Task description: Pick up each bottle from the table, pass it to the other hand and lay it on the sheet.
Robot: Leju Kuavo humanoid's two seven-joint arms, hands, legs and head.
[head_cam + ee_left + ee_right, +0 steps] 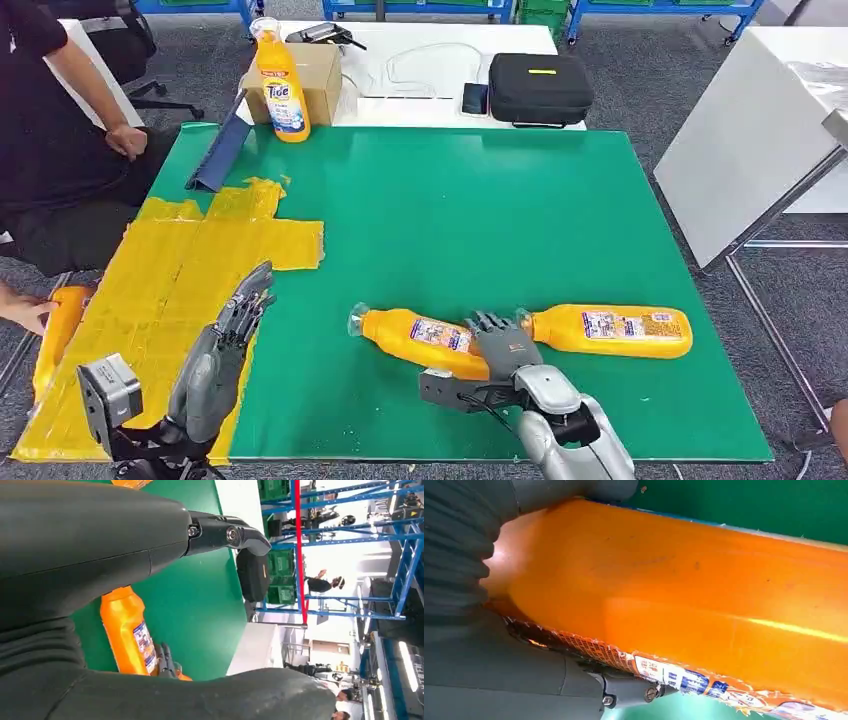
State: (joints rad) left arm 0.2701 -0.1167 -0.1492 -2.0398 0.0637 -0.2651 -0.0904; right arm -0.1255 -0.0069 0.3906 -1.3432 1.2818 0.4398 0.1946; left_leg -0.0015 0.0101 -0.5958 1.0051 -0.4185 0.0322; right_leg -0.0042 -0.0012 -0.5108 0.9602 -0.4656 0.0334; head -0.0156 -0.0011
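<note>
Two orange bottles lie on the green table near its front edge. My right hand is open at the end of the nearer bottle, fingers stretched out; this bottle sits deep in that hand in the right wrist view. The second bottle lies just to its right. A third orange bottle stands upright at the back left. My left hand hovers over the yellow sheet, fingers stretched out and holding nothing. In the left wrist view a bottle lies beyond this hand.
A person sits at the left, one hand on another orange bottle beside the sheet's edge. A blue strip lies at the table's back left. Behind stand a cardboard box and a black case. A white table flanks the right.
</note>
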